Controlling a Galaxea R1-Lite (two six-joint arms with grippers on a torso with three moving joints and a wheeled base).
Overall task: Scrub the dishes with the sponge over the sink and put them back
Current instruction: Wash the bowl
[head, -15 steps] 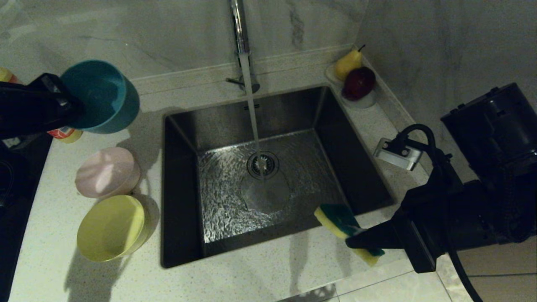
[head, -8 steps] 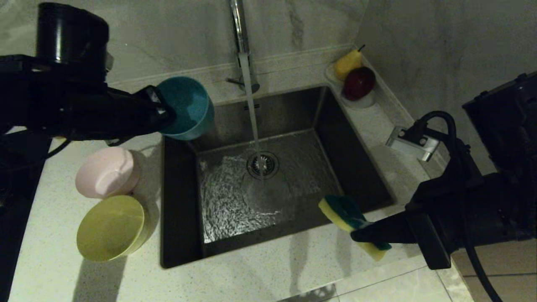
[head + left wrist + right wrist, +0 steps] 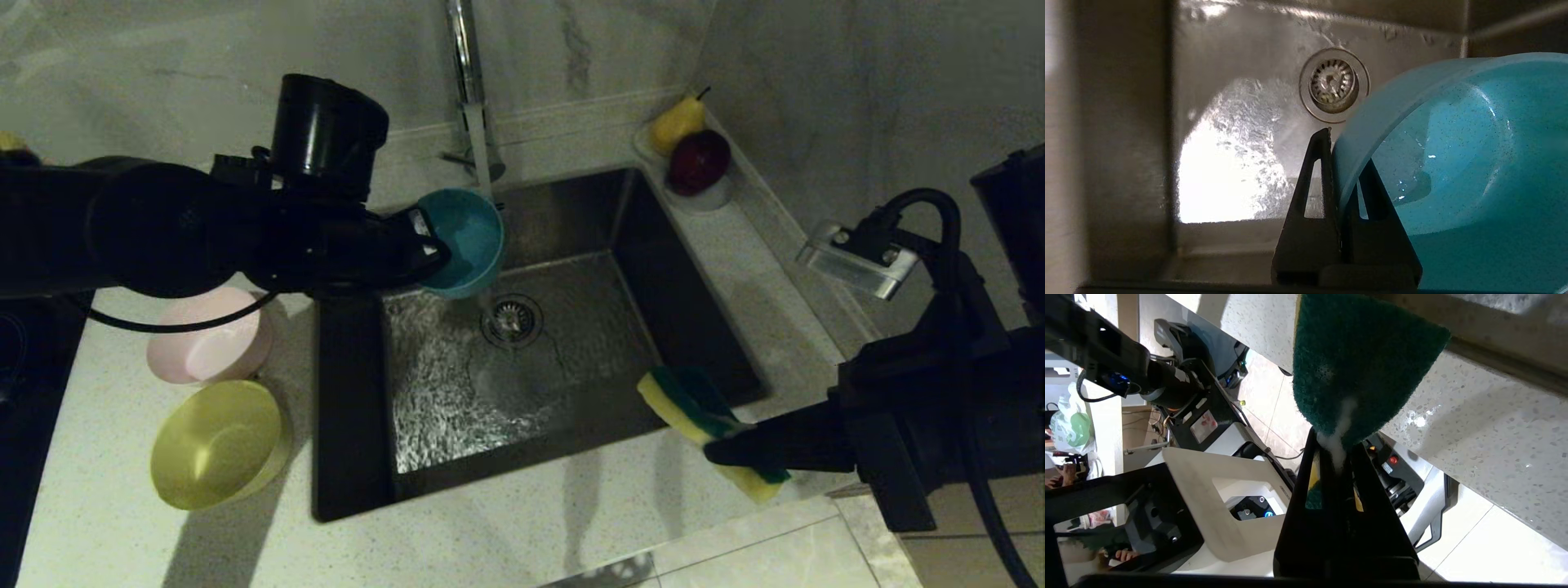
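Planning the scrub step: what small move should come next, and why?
Probably bring the sponge in the right gripper across to the blue bowl. The left gripper holds it under the running tap over the sink, the sponge near the front rim.

Glossy metal sink [image 3: 359,343], wet blue bowl [image 3: 461,241] probably plastic, rough green-faced sponge [image 3: 1355,363]

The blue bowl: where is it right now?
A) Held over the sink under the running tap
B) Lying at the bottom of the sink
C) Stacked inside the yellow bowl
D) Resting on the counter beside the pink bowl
A: the left gripper has its jaws pinched on the rim of the blue bowl, holding it above the sink where the tap water falls.
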